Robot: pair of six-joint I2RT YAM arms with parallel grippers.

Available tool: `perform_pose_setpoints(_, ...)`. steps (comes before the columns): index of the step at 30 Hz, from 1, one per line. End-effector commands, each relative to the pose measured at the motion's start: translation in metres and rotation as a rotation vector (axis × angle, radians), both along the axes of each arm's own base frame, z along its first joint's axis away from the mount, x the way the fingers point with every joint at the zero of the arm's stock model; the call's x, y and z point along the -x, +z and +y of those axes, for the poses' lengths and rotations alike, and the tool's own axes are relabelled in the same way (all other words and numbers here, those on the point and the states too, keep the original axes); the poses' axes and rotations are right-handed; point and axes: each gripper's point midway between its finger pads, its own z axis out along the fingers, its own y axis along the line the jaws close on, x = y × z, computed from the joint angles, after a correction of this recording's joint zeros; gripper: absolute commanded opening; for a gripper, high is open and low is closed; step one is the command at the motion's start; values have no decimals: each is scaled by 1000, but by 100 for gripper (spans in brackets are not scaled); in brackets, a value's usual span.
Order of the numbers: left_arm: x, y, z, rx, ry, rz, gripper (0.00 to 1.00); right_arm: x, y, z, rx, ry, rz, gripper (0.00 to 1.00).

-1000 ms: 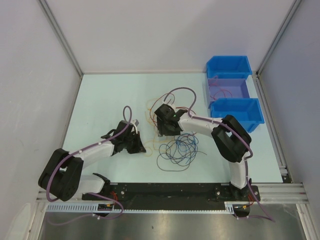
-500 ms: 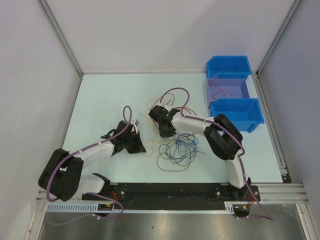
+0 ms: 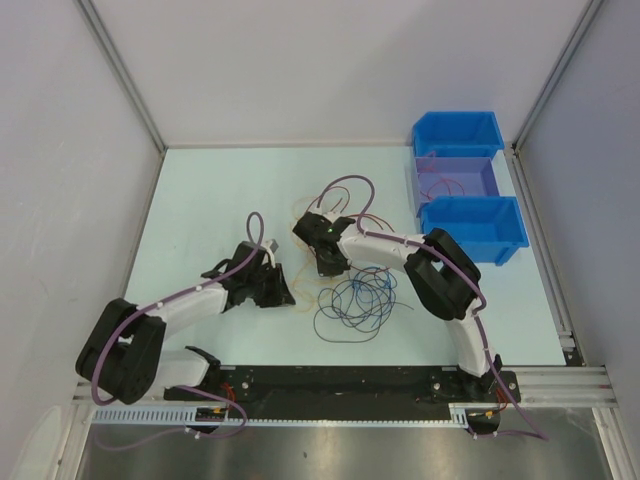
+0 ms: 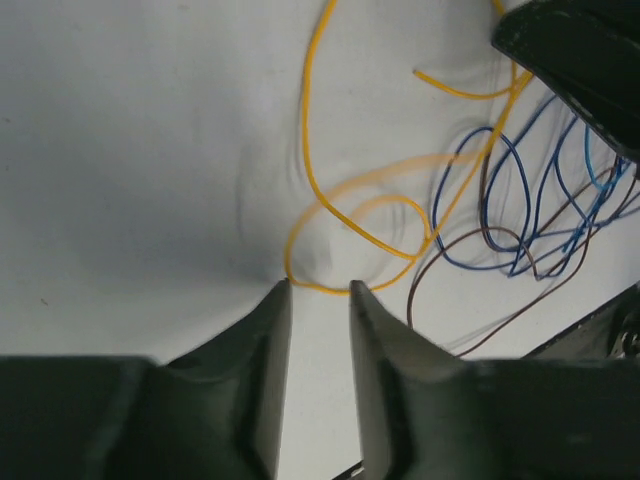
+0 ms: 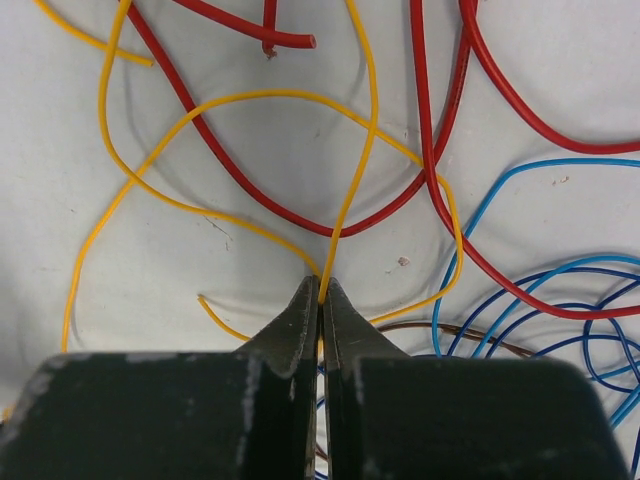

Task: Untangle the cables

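The cables lie mid-table: a blue and dark tangle (image 3: 356, 300), with red loops (image 3: 345, 185) and orange loops (image 3: 300, 228) behind it. My right gripper (image 5: 322, 292) is shut on an orange cable (image 5: 343, 225), which runs up from its tips across the red cables (image 5: 418, 80); blue cables (image 5: 540, 165) curl to the right. My left gripper (image 4: 320, 290) is open, with an orange cable (image 4: 305, 130) lying across the table just past its fingertips, not pinched. A blue and brown tangle (image 4: 520, 255) sits to its right. From above, the left gripper (image 3: 288, 297) and the right gripper (image 3: 325, 266) are close together.
Two blue bins (image 3: 458, 132) (image 3: 475, 225) and a purple bin (image 3: 458, 178) between them stand at the back right; the purple one holds a thin wire. Grey walls close in the table on three sides. Purple hoses arch over both arms.
My right gripper has slid left over the orange loops and closed on an orange cable. My left gripper's jaws have parted; its arm has hardly moved.
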Motion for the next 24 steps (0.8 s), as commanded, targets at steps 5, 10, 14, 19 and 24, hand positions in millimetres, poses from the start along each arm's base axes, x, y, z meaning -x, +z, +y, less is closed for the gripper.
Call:
perform_pose_setpoints(5,-13,59,1,42,0,-166,64,-16,77,21,-137,37,-148,0)
perform_pose_setpoints(10,-19,101,4,38,1,-246,67,-18,119,32,-210,67,-214,0)
perform_pose_setpoints(14,-24,127,8,32,-8,-345,69,-22,162,35,-272,76,-285,0)
perform_pose_setpoints(19,-22,140,7,54,-21,-383,70,-23,188,29,-273,72,-321,0)
perform_pose_setpoints(24,-22,155,13,-2,-60,-404,71,-16,151,6,-172,-2,-249,0)
